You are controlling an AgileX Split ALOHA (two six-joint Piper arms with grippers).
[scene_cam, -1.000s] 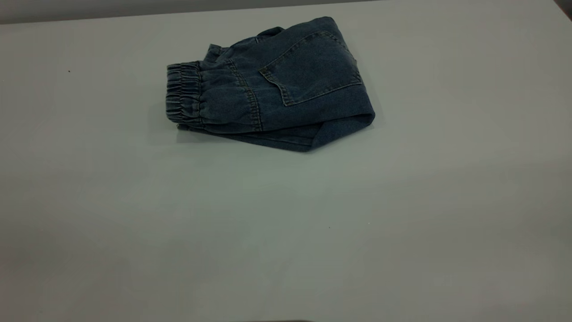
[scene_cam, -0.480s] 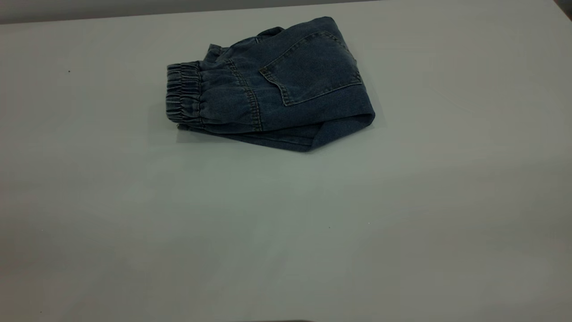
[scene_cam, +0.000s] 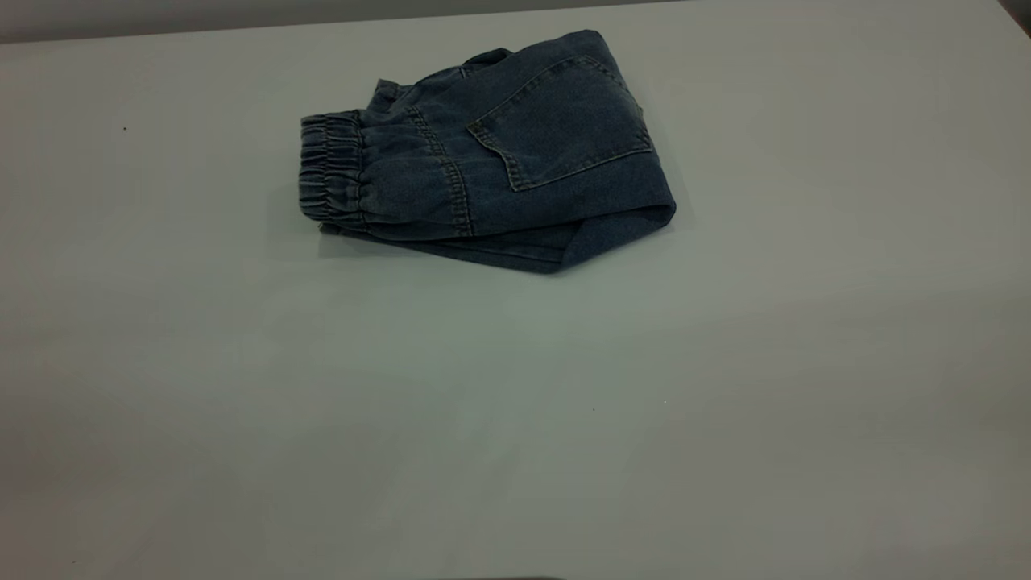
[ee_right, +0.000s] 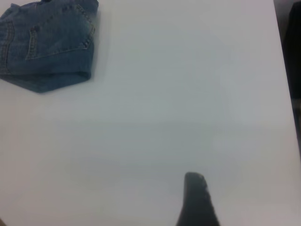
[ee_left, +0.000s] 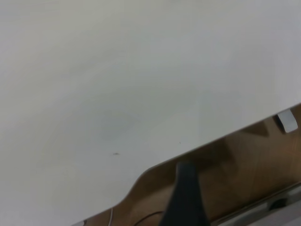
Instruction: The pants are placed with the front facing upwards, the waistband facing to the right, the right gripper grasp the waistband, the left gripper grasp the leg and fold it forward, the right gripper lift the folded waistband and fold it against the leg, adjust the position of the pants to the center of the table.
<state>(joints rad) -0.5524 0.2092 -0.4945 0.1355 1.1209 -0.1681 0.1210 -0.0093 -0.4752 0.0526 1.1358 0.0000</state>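
Note:
The pants (scene_cam: 499, 153) lie folded into a compact bundle on the far middle of the white table (scene_cam: 515, 419), a back pocket (scene_cam: 564, 121) facing up. The ruched waistband (scene_cam: 330, 173) forms the bundle's left end. Neither gripper shows in the exterior view. In the right wrist view the pants (ee_right: 47, 42) lie far from my right gripper (ee_right: 195, 190), which hovers over bare tabletop with nothing held. Only a dark tip of my left gripper (ee_left: 186, 188) shows in the left wrist view, past the table's edge (ee_left: 207, 146) and away from the pants.
Beyond the table's edge in the left wrist view lies a brown floor (ee_left: 244, 169) with a small white object (ee_left: 287, 120). The tabletop (ee_right: 155, 117) stretches wide around the pants on every side but the far one.

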